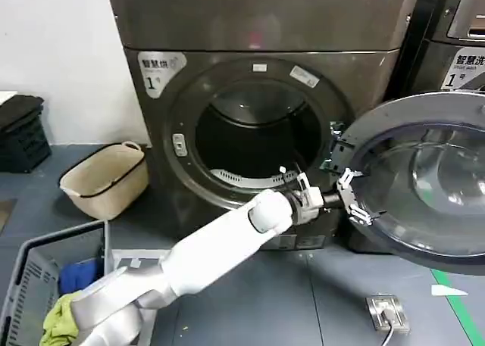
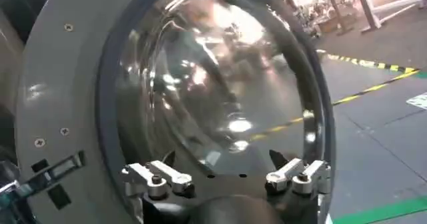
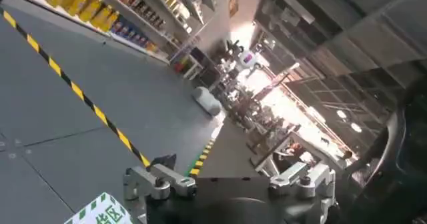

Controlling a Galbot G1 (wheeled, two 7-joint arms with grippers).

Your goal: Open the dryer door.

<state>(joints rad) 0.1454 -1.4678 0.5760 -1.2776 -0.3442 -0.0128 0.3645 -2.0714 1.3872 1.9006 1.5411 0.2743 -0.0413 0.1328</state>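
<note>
A: One round dryer door (image 1: 424,183) stands swung wide open on the right of the dryer (image 1: 258,28). Its grey inner face and clear bowl point toward the camera and slightly left, and its flat plane stands upright. Its right edge is cut off by the head view.

B: Where is the machine's opening?

A: The dark drum mouth (image 1: 254,134) faces forward, centred in the bronze-grey front, with a silver "1" sticker (image 1: 160,68) at the upper left corner.

B: And the arms?

A: The left gripper (image 1: 350,197) reaches from the lower left across the front of the dryer to the door's hinge-side edge. Its fingers are spread apart with nothing between them. In the left wrist view the two fingertips (image 2: 160,179) sit wide against the door's inner face (image 2: 67,99); whether they touch it is hard to tell.

B: The right one?

A: The right gripper (image 3: 227,182) has its fingers apart, empty, with grey floor beyond.

B: Anything nearby?

A: A beige tub (image 1: 106,179) sits left of the dryer, a grey laundry basket (image 1: 34,278) nearer, partly cut off.
</note>
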